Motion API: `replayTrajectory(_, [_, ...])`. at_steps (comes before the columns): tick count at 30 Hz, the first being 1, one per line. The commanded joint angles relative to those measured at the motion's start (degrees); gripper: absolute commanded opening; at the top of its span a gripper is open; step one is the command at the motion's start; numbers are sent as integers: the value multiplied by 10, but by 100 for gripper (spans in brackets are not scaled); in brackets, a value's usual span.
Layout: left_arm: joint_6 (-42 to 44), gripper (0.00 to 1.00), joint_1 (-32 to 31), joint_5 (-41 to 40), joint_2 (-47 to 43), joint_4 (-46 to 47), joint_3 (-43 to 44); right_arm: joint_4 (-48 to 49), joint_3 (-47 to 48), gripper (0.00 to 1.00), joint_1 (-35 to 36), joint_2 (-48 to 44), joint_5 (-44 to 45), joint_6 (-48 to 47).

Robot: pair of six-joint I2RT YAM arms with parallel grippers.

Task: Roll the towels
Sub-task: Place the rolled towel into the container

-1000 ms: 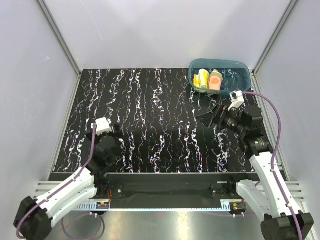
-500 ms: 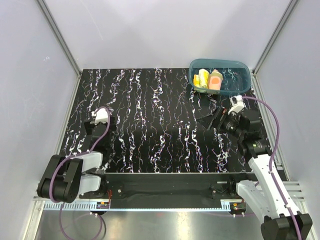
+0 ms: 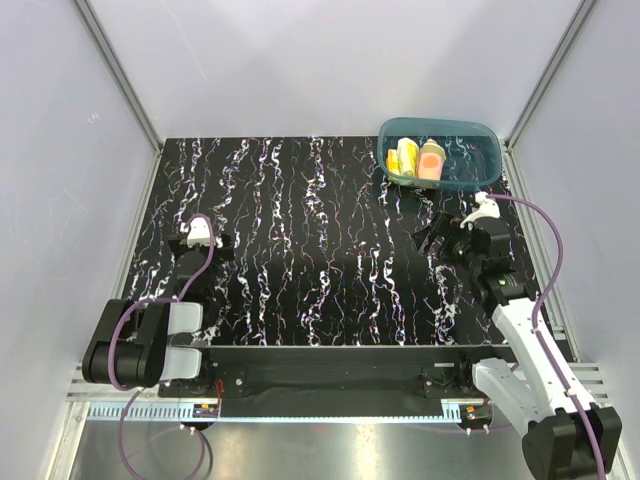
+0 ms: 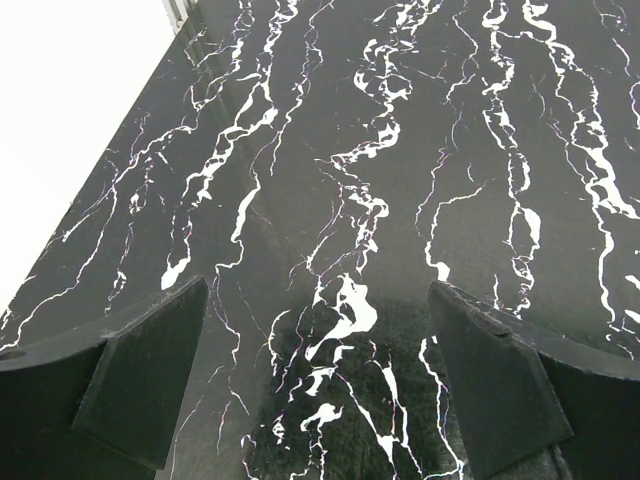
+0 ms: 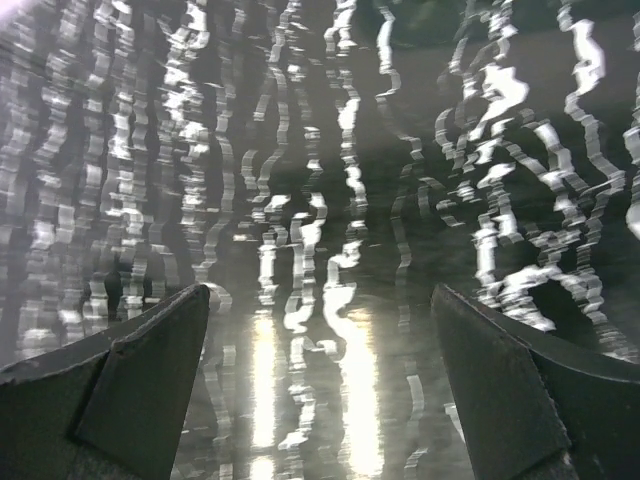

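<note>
Top view looks down on the whole table (image 3: 300, 220); both wrist views skim it closely.

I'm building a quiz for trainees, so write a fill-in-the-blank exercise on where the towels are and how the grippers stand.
1. The teal tub holds ____ towels: the yellow towel and the orange towel.
2. The tub stands at the table's far ____ corner.
3. The left gripper and the right gripper have their fingers ____, holding nothing.

Missing words: two; right; open.

the left arm (image 3: 150, 345) and right arm (image 3: 525, 335) have white shells, black joints, a looping purple cable (image 3: 545, 222) each, and black wedge-shaped fingers (image 4: 140, 370).
</note>
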Motion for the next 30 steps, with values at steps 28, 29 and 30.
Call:
replayTrajectory(28, [-13,99,4,18,0,58,7,675,-183,100,-151,297,93,-190])
replayTrajectory(29, [-13,99,4,18,0,58,7,689,-182,100,-152,305,92,-193])
replayTrajectory(30, [-14,99,4,18,0,58,7,711,-186,100,-157,332,92,-191])
